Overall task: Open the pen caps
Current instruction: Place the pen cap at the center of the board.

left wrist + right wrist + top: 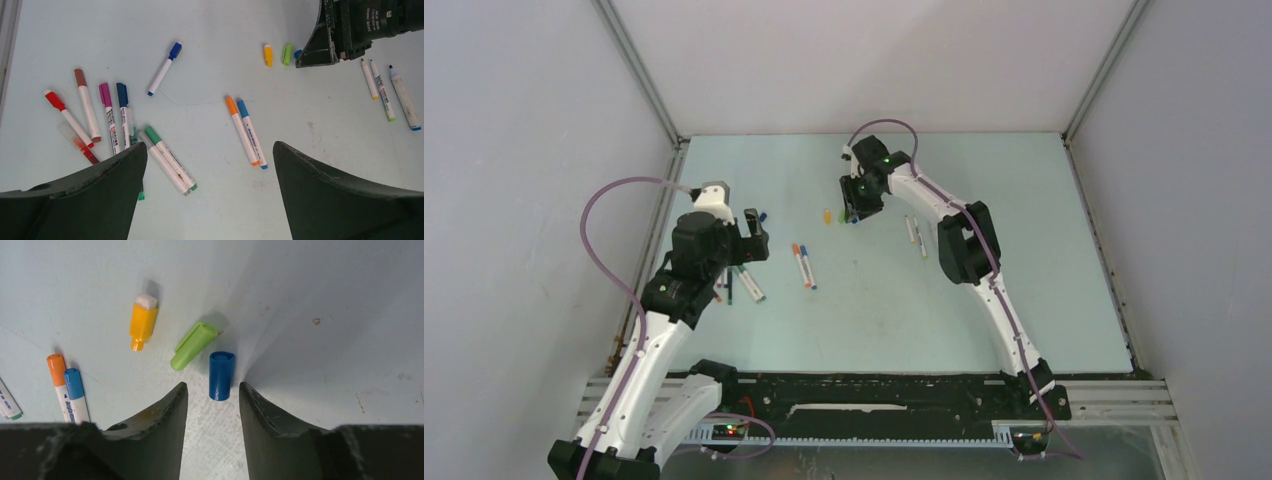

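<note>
Right gripper (212, 386) stands parted at a loose blue cap (221, 375), toward the table's (1024, 300) far edge; wide-open left gripper (209, 146) next needs a capped pen (241, 131).

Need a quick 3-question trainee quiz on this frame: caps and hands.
1. How many loose caps lie ahead of the right hand?
2. True or false: the left hand is shut.
3. Which cap lies nearest the right hand's fingertips? A yellow, B green, C blue.
Key: 1. Three. 2. False, it is wide open and empty. 3. C, the blue cap.
</note>
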Robot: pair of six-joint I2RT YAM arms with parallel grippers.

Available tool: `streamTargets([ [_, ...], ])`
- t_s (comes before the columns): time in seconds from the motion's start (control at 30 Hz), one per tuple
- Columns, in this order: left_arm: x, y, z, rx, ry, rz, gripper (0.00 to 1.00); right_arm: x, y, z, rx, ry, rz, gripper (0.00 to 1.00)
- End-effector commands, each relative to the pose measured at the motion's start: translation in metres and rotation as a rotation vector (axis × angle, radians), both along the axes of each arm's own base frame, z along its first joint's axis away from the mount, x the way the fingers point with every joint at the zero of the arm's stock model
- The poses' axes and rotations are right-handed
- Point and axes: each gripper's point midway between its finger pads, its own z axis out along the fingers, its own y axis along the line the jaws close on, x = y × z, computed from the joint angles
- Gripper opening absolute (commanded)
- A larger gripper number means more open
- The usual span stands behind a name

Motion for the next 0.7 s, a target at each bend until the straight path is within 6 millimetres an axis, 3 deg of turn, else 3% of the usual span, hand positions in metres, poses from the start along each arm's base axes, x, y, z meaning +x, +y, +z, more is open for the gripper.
streamTargets([
  [0.0, 0.002, 0.001, 0.005, 0.005, -0.021, -0.011, 0.98, -0.001, 0.002, 0.038, 0.023, -0.071, 0.031, 0.47],
  [0.2, 0.001, 0.002, 0.007, 0.006, -0.03, -0.008, 0.98, -0.009, 0.002, 0.045, 0.007, -0.095, 0.069, 0.51],
  [0.4, -0.001, -0.002, 0.01, -0.009, -0.041, -0.029, 0.98, -0.026, -0.001, 0.087, -0.005, -0.205, 0.252, 0.58],
  [0.57, -0.001, -0.005, 0.011, -0.023, -0.047, -0.04, 0.98, -0.081, -0.018, 0.145, 0.049, -0.31, 0.497, 0.61],
  [0.67, -0.001, -0.002, 0.011, -0.026, -0.049, -0.012, 0.98, -0.116, -0.039, 0.172, 0.049, -0.427, 0.599, 0.69],
])
